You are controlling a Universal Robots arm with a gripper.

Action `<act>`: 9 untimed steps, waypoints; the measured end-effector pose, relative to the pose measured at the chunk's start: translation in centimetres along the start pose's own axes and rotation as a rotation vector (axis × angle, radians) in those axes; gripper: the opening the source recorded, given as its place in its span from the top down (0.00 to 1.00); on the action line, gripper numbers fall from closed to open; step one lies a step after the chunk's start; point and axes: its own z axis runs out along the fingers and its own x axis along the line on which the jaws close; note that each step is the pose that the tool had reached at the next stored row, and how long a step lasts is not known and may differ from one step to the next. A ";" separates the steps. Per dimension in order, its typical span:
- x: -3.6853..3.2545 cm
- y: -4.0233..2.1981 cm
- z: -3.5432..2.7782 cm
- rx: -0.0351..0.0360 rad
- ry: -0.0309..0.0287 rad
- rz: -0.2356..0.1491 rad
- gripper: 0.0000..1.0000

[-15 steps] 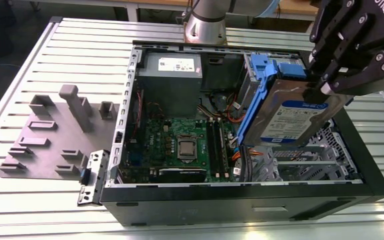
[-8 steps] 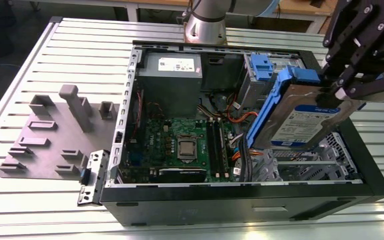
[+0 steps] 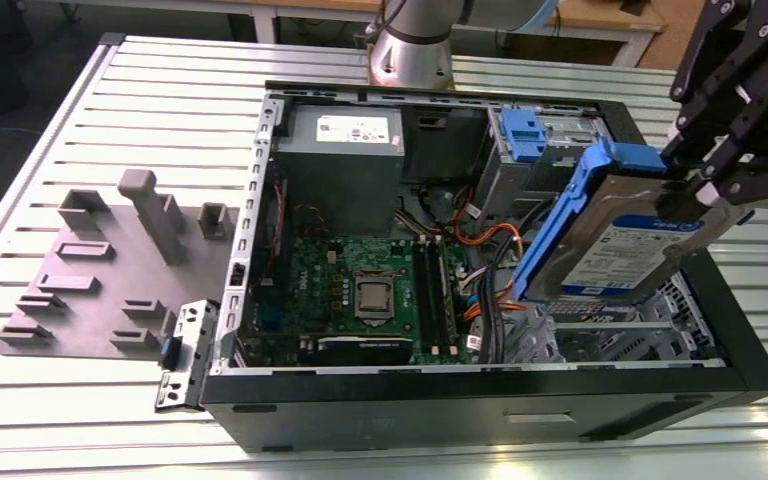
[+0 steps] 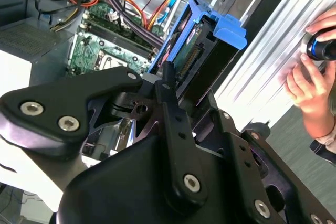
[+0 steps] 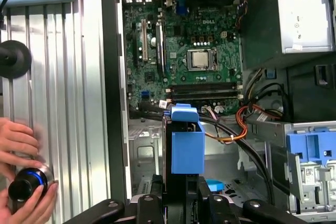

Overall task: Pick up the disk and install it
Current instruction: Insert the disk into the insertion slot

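So the gripper (image 3: 699, 192) has the disk (image 3: 620, 240) up in the air, tilted, hanging over the open computer case (image 3: 491, 395). In the exterior view that's about 3 o'clock from the motherboard (image 3: 357, 290) and 4 o'clock from the power supply (image 3: 344, 140). The low end dips toward the bare metal bay in that corner, and I can't tell if it's touching anything down there.

The jaws are pinched onto the disk's high end, one finger on each side. Both wrist views show the blue frame (image 5: 187, 140) sticking out past the gripper (image 4: 167, 80), with the disk (image 4: 202, 51) edge-on.

My guess on handling: it's a stiff, dense little brick, heavier than it looks, and it hates knocks. The metal faces are probably slick and the plastic frame likely flexes a bit. I'd grip it across the solid sides, well clear of the connector end and the circuit board, but here the jaws look to be right beside the connector.

Also, a person's hand (image 5: 21, 145) rests on the slatted table (image 3: 64, 420) beside the case, holding a round black knob (image 5: 26, 184).
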 end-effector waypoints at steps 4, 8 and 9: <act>-0.05 -0.72 0.19 0.0000 0.0000 0.000 0.65; -0.09 -1.29 0.44 0.0000 0.0001 0.000 0.65; -0.09 -1.39 0.51 0.0000 0.0001 -0.001 0.65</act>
